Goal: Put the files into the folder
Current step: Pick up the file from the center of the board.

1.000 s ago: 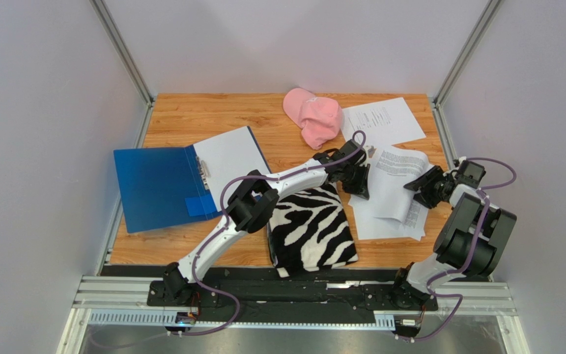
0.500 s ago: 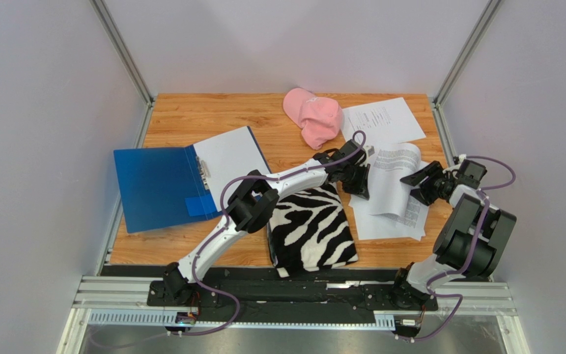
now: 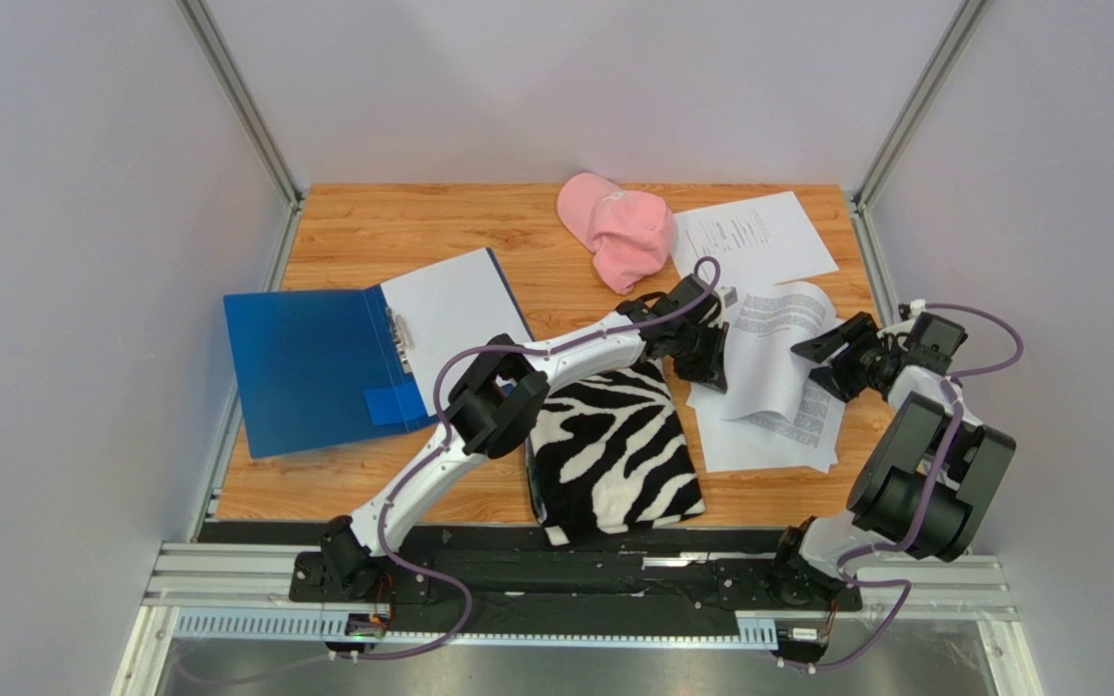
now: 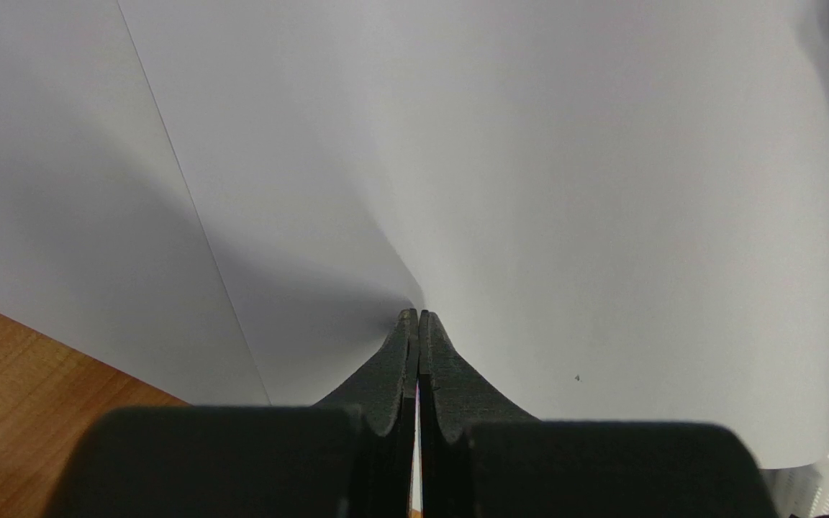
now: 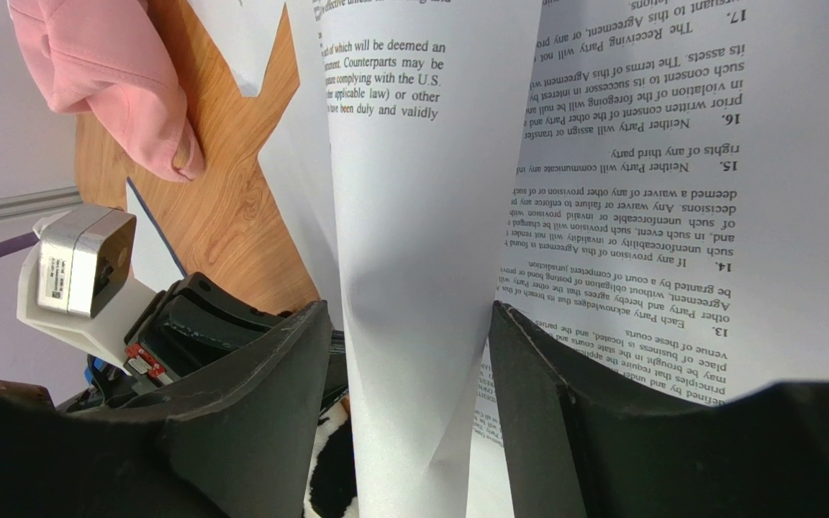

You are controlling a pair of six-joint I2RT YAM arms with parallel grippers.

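Top external: one folder (image 3: pixel 319 370), open, at far left, one white page inside. Files (image 3: pixel 774 413) well apart at right: one curled sheet (image 3: pixel 788 337) raised, flat ones beneath uncountable, one more beyond. One zebra cloth (image 3: pixel 611 450); one pink cap (image 3: pixel 612 228).

Left wrist: left gripper (image 4: pixel 419 318) pinched tight on a sheet's edge.

Right wrist: right gripper (image 5: pixel 408 324) spread wide astride the curl, gripping nothing.

Step judged: separating one sheet. Next: closing, then carrying leftward.

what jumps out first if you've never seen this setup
The black-and-white zebra-striped folded cloth in the near middle grabs the eye, with the soft pink cap at the far edge. On the left lies the open royal-blue flat folder; on the right a white printed paper sheet curls up, pinched by the left end effector, the right end effector open around it.
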